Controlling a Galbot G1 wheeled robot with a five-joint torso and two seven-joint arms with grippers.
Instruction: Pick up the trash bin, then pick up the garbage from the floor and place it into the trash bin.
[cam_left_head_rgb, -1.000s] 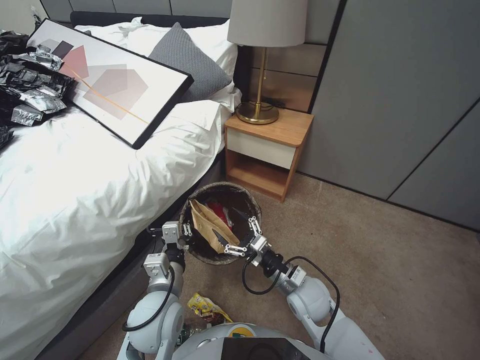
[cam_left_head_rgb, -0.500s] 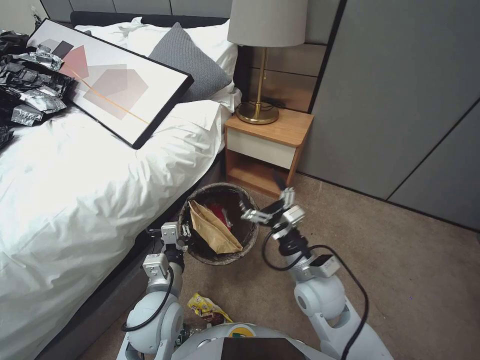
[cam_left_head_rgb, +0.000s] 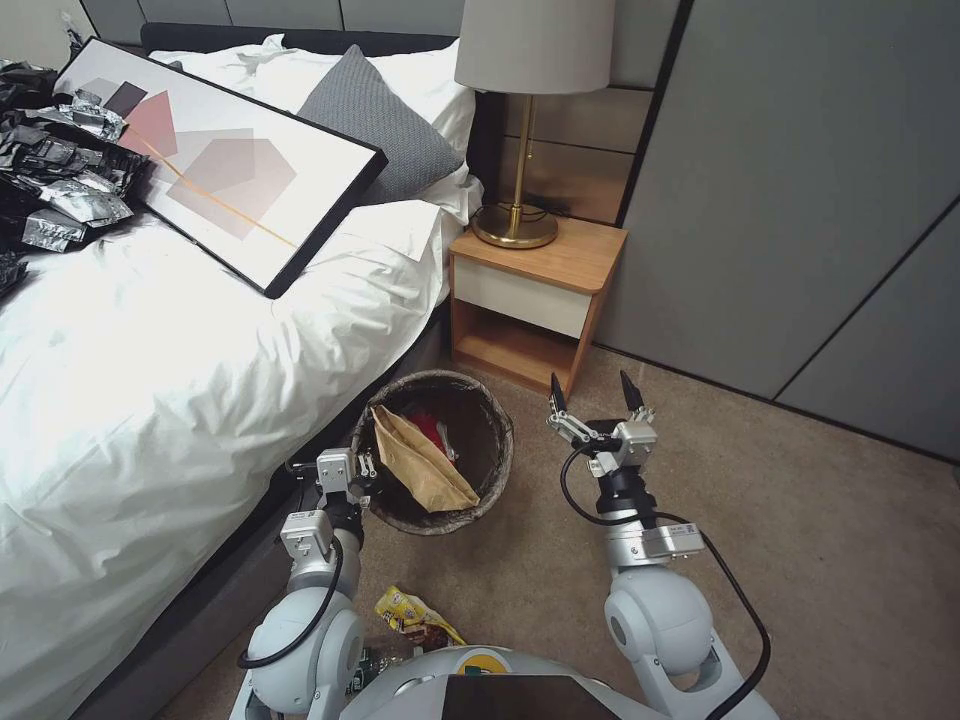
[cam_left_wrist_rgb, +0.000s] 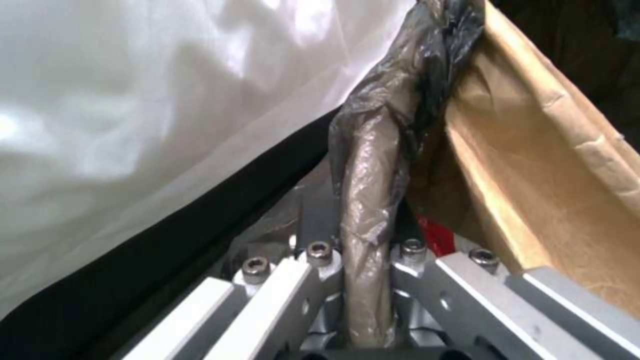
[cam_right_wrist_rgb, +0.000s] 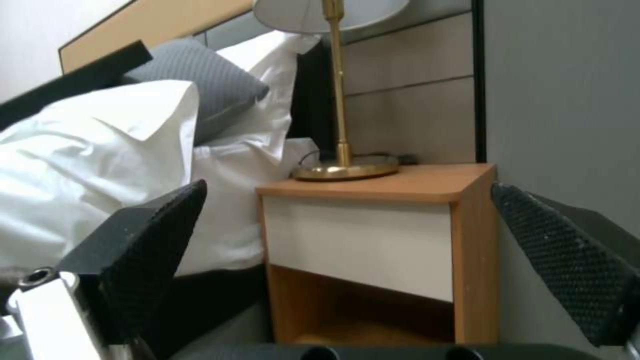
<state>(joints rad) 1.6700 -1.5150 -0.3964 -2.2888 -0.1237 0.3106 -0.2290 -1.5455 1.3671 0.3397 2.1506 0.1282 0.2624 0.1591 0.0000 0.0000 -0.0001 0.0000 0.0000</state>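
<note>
Bin (cam_left_head_rgb: 432, 455) hangs above the carpet (cam_left_head_rgb: 800, 560) between the bed (cam_left_head_rgb: 150, 380) and the nightstand (cam_left_head_rgb: 530, 300), its rim pinched by the left gripper (cam_left_head_rgb: 350, 475) on the bed side. In the head view the right gripper (cam_left_head_rgb: 596, 395) has left the bin's mouth, where it hung a second ago, and now sits raised and spread wide just beside the bin, toward the nightstand; a brown paper bag (cam_left_head_rgb: 425, 462) and a red packet (cam_left_head_rgb: 432, 428) lie inside, so that drop looks done. A yellow wrapper (cam_left_head_rgb: 410, 612) remains on the carpet near the robot's base, its print too small to read. From the left wrist, the left gripper (cam_left_wrist_rgb: 363, 260) is clamped on the bag-wrapped rim (cam_left_wrist_rgb: 370, 200), with the paper bag (cam_left_wrist_rgb: 533, 190) pressed against it inside. From the right wrist, two black fingertips (cam_right_wrist_rgb: 153, 220) stand far apart and empty, framing the nightstand (cam_right_wrist_rgb: 373, 235) and the lamp (cam_right_wrist_rgb: 337, 100). No brand or lettering is legible in any of them.
</note>
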